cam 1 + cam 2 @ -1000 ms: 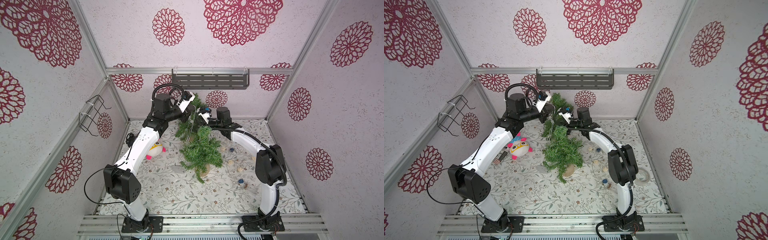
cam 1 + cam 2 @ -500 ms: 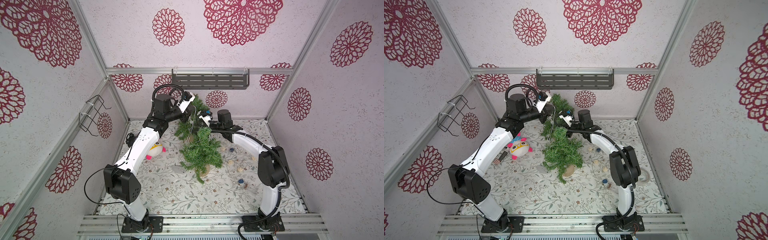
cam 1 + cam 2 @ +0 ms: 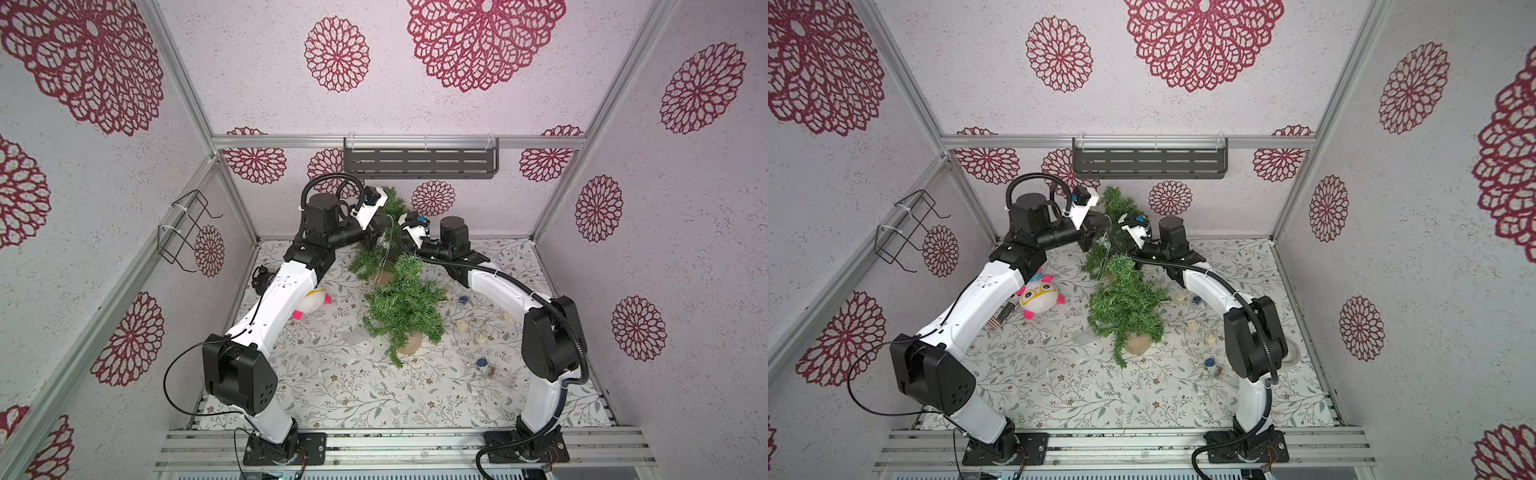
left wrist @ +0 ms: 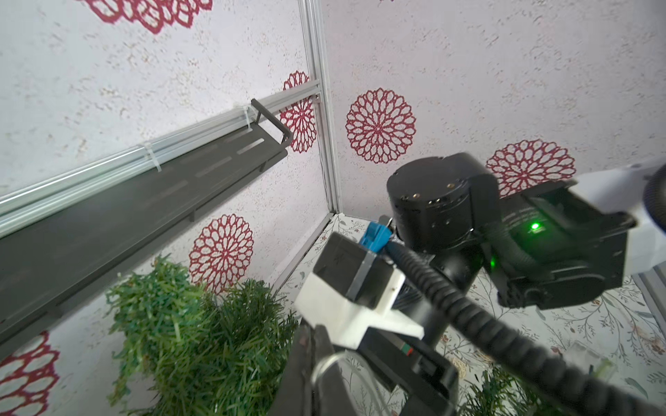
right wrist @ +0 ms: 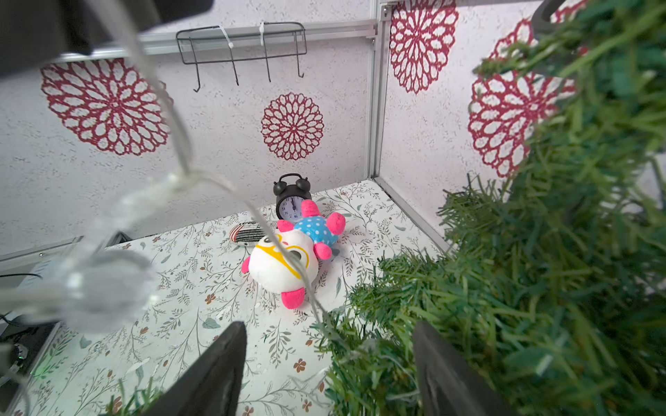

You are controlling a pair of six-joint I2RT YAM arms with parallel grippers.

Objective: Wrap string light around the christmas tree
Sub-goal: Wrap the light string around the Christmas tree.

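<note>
Floral-printed tabletop (image 3: 332, 395) is ringed by pebbled walls (image 3: 266, 104) with red medallions; the left gripper (image 4: 315, 367) is clenched on the string light (image 5: 179, 144), a thin clear wire strung with blurred glassy bulbs. Its long axis is run steeply downward from those jaws into the bristly green christmas tree (image 3: 392, 203). The right gripper (image 5: 328, 378) is spread wide with nothing clasped; wire and branch tips are seen between its dark fingers (image 5: 216, 374); a plush toy (image 5: 281, 263) is seen beyond.

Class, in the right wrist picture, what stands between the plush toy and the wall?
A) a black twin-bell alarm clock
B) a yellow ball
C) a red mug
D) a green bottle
A: a black alarm clock with two bells on top stands upright right beside the plush toy.
</note>
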